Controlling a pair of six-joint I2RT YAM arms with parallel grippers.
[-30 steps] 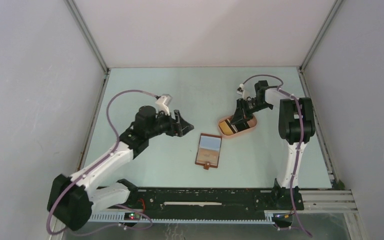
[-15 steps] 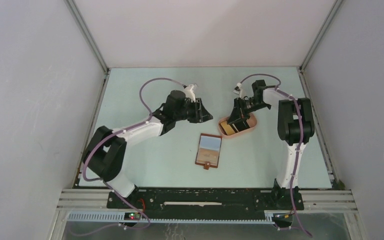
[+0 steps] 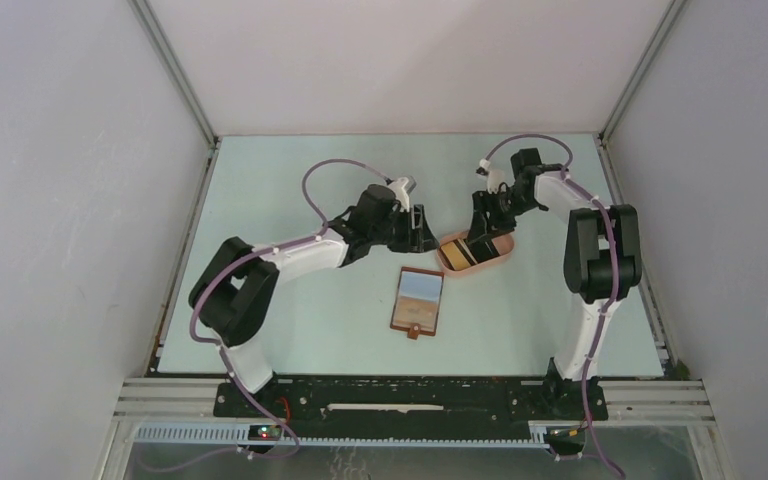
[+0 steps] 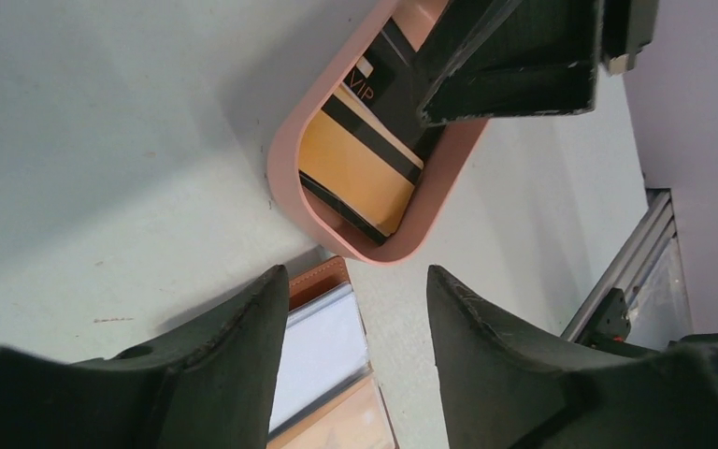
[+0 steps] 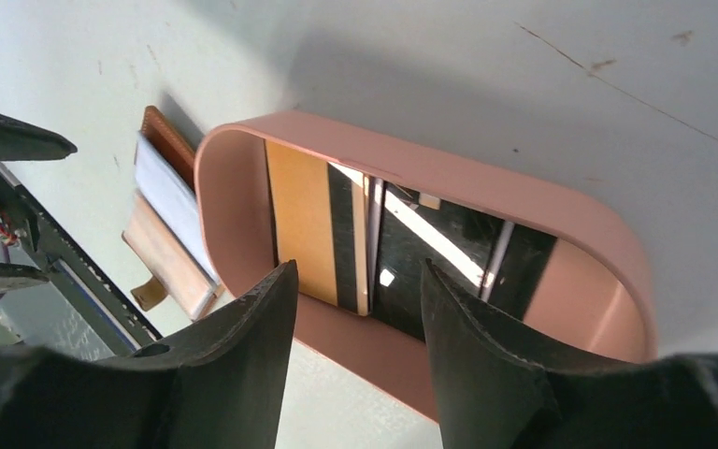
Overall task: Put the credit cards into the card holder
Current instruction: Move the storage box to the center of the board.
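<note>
On the bench (image 3: 520, 320), the top view shows the card holder (image 3: 418, 300) lying open, the credit cards (image 3: 463, 254) in a pink tray (image 3: 503, 250) just beyond, and the left claw (image 3: 425, 235) and right claw (image 3: 480, 238) meeting there. Left wrist view: jaws parted, empty, beside the tray's end. Right wrist view: jaws parted, empty, over the cards. Card pickup seems to be in hand; next, pinch one thin edge.

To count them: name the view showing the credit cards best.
Right wrist: it looks into the pink tray, credit cards large, mostly clear. Left wrist has them partly blocked; top external shows them tiny.
</note>
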